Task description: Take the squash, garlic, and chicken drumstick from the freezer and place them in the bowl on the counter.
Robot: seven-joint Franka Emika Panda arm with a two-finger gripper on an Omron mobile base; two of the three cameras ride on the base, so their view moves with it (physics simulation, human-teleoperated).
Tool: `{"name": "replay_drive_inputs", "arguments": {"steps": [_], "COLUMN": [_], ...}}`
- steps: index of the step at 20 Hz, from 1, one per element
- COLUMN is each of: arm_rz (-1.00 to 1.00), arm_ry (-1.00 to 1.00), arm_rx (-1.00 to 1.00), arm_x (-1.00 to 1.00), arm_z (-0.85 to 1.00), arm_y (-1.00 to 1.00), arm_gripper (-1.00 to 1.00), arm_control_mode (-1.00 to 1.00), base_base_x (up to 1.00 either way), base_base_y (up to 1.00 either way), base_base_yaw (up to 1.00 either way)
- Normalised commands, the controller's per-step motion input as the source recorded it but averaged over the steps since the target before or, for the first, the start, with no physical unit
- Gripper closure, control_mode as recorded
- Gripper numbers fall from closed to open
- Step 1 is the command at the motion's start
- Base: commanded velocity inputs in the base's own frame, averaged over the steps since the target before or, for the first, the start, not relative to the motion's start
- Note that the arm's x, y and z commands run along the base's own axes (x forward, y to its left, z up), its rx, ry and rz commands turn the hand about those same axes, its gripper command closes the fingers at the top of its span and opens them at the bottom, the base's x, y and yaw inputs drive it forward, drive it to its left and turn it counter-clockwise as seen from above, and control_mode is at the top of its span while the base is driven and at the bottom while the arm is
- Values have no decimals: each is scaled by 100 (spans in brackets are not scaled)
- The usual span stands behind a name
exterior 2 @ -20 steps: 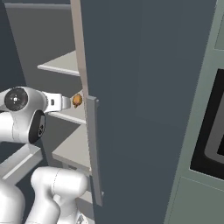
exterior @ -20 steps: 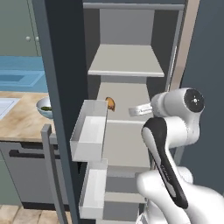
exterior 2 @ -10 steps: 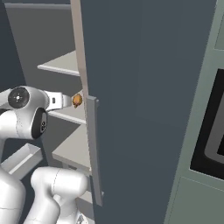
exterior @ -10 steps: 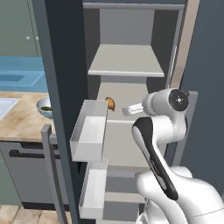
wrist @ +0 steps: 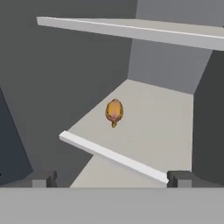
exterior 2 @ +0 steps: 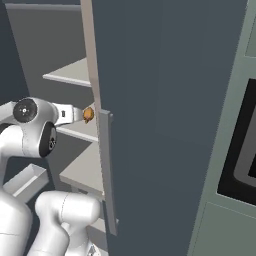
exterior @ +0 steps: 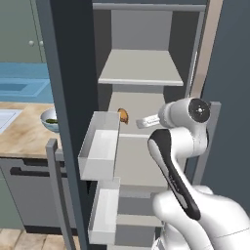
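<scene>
The freezer (exterior: 73, 68) stands open. The orange-brown chicken drumstick (exterior: 123, 115) lies on its middle shelf (exterior: 146, 105), near the left edge. My gripper (exterior: 138, 123) points at it from the right, a short way off, open and holding nothing. In the hand view the chicken drumstick (wrist: 114, 111) lies straight ahead, beyond a pale shelf lip, between my spread fingertips (wrist: 43, 178). From the right base view the drumstick (exterior 2: 88, 114) sits just past the gripper (exterior 2: 75, 114). The bowl (exterior: 45, 117) rests on the counter (exterior: 22, 136), with the green squash (exterior: 52, 120) inside. The garlic is out of view.
White door bins (exterior: 100, 146) jut out from the open door on the left, close under my hand's path. An upper shelf (exterior: 141, 68) hangs above the drumstick. The freezer's right door (exterior 2: 165, 100) stands beside the arm. A sink (exterior: 6, 117) lies left of the bowl.
My hand has reached a little further left into the freezer, toward the drumstick. The jaws have stayed open and the drumstick has not moved.
</scene>
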Motion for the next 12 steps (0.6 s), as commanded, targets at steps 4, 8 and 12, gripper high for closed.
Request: {"name": "replay_drive_inputs", "arguments": {"steps": [4, 8, 12], "arm_rz": [5, 2, 0], "arm_ry": [8, 1, 0], "arm_rx": [1, 0, 0], "arm_x": [22, 28, 25], "arm_z": [-2, -1, -12], "arm_y": [0, 0, 0], "arm_gripper": [-100, -100, -100], "arm_control_mode": [-100, -100, -100], "base_base_x": [0, 0, 0], "base_base_y": [0, 0, 0], "base_base_yaw": [0, 0, 0]}}
